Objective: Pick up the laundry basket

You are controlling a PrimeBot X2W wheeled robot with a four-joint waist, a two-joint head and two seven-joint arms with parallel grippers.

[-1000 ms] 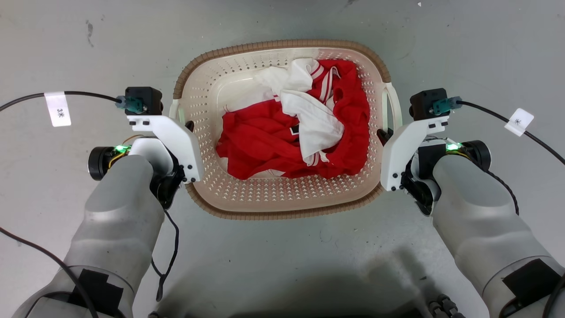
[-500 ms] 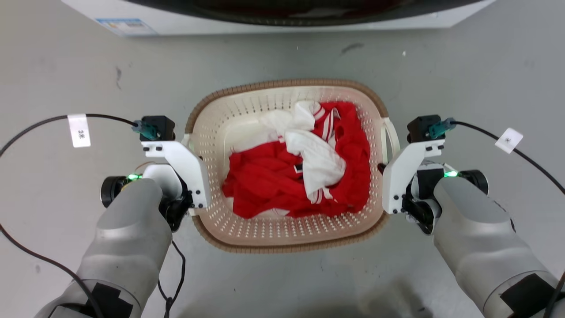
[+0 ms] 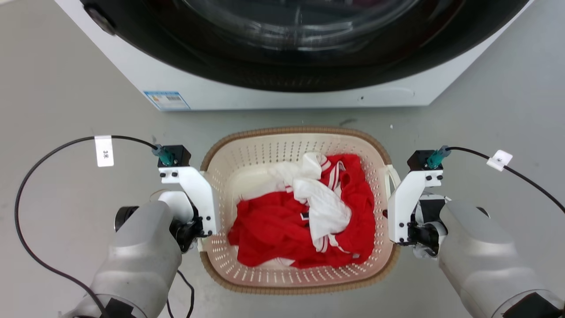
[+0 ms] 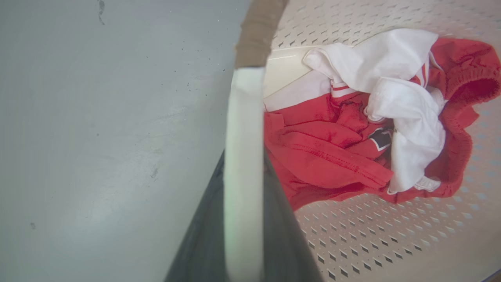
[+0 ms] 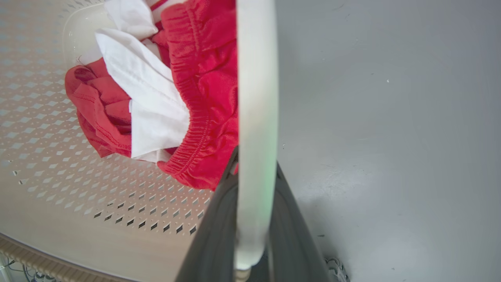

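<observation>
Two thin grips: my left fingers (image 4: 203,243) and right fingers (image 5: 211,235) are pinched shut on the loop handles (image 3: 394,176) of the laundry basket (image 3: 291,131), before the washer (image 3: 282,95). Close-up blur hides how deep they sit; uneven lifting could slip one.

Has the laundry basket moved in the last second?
Yes. The laundry basket has likely risen: in the head view its far rim now almost reaches the dark floor mark, once well clear of it.
</observation>
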